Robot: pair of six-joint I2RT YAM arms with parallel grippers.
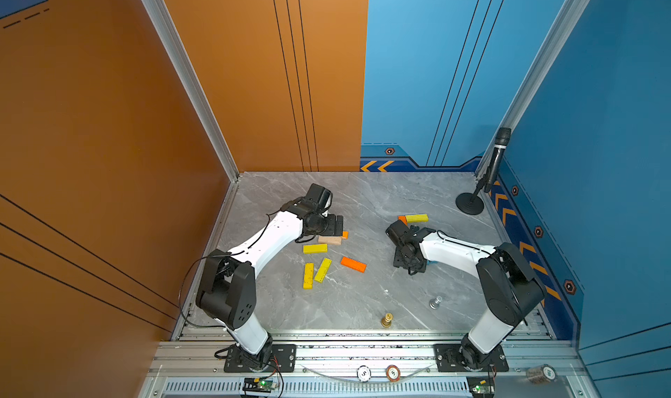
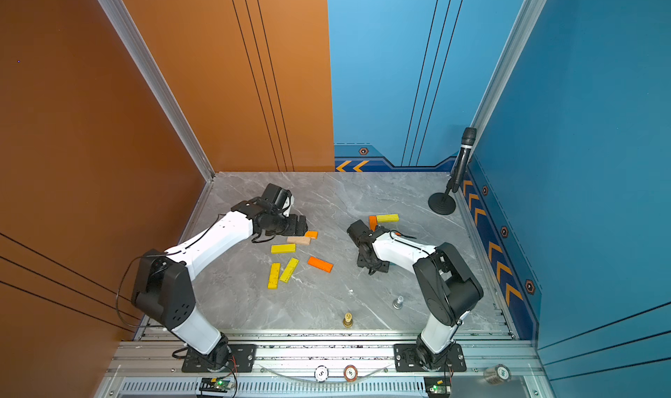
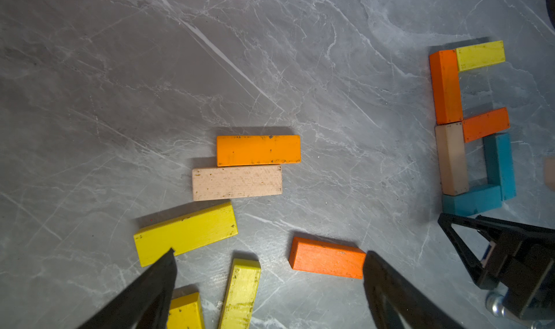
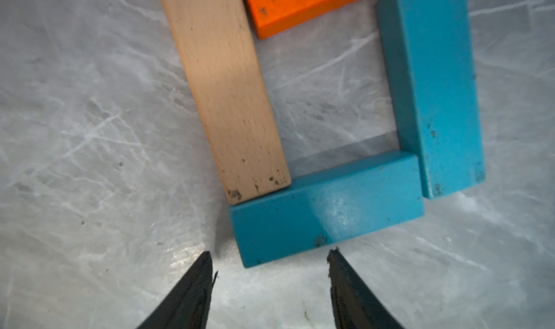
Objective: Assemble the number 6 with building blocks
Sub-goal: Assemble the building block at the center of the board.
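The number 6 (image 3: 473, 126) lies flat in the left wrist view. It is made of a yellow top plank (image 3: 480, 55), two orange planks, a tan plank (image 3: 452, 159) and two teal planks. My right gripper (image 4: 270, 258) is open just short of the bottom teal plank (image 4: 327, 207), with nothing between its fingers. In both top views the right arm hides most of the digit. My left gripper (image 3: 269, 252) is open above loose building blocks: an orange one (image 1: 353, 264), yellow ones (image 1: 315, 248) and a tan one (image 1: 329, 240).
A microphone on a round stand (image 1: 472, 203) stands at the far right corner. A gold chess-like piece (image 1: 387, 320) and a silver one (image 1: 435, 302) stand near the front edge. Walls close the table on three sides.
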